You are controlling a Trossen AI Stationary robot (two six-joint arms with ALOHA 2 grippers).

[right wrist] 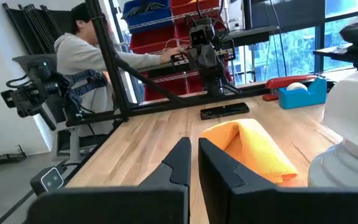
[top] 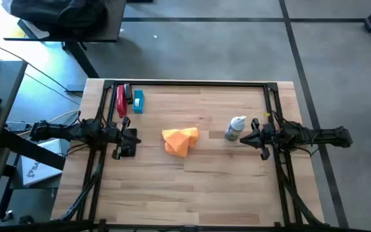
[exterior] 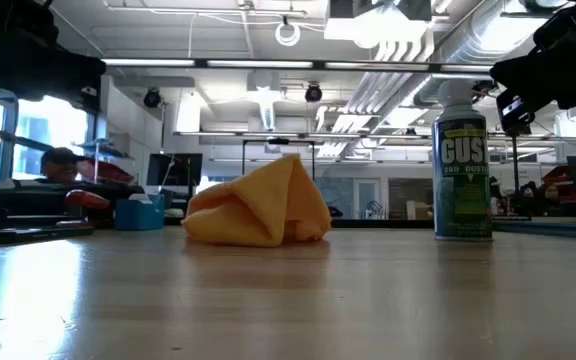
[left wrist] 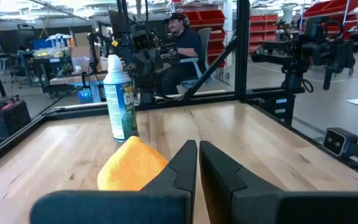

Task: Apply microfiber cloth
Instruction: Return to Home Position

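Microfiber cloth (top: 180, 140) lies crumpled near spray bottle (exterior: 463, 175) lettered "GUS"

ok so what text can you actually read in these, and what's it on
"GUS": large white letters on the green label of the white spray can, possibly running on round it.
Smaller line beneath it: too blurred to read.
Bright-orange fabric cloth: no text.
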